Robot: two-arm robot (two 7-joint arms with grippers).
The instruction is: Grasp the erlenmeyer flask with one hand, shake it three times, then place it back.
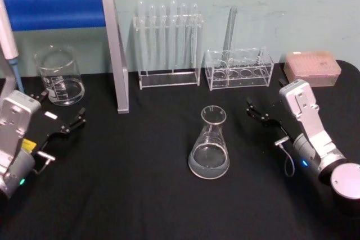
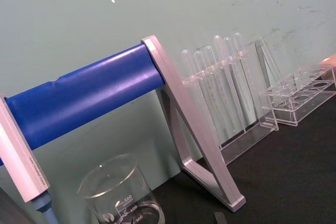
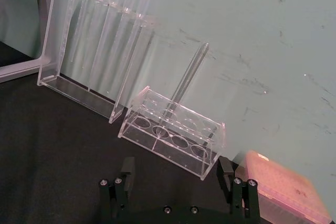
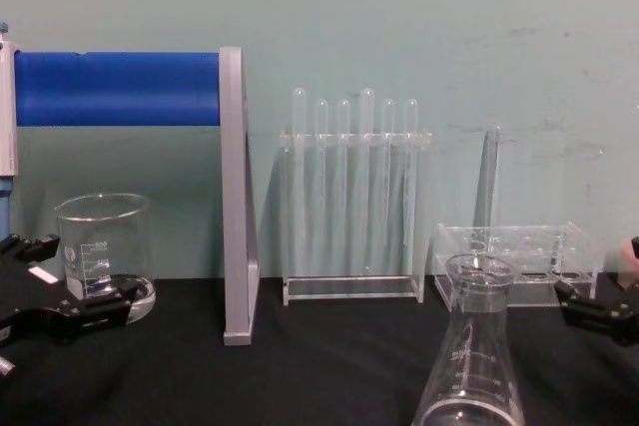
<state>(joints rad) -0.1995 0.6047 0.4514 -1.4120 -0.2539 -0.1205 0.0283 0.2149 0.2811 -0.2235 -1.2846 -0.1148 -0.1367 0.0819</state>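
Note:
The erlenmeyer flask (image 1: 209,144) stands upright on the black table (image 1: 140,184), near the middle and slightly right; the chest view has it low at the right (image 4: 471,366). My right gripper (image 1: 264,100) hovers open just right of it and a little farther back, not touching; its two black fingers (image 3: 127,167) stand wide apart in the right wrist view, facing the racks. My left gripper (image 1: 59,109) hovers open at the far left, beside the beaker, with nothing between its fingers (image 4: 100,311).
A glass beaker (image 1: 59,76) stands at back left under a blue roller on a grey stand (image 1: 115,49), with a pipette (image 1: 10,43) beside it. A tall test tube rack (image 1: 169,43), a low rack (image 1: 239,68) and a pink box (image 1: 312,68) line the back wall.

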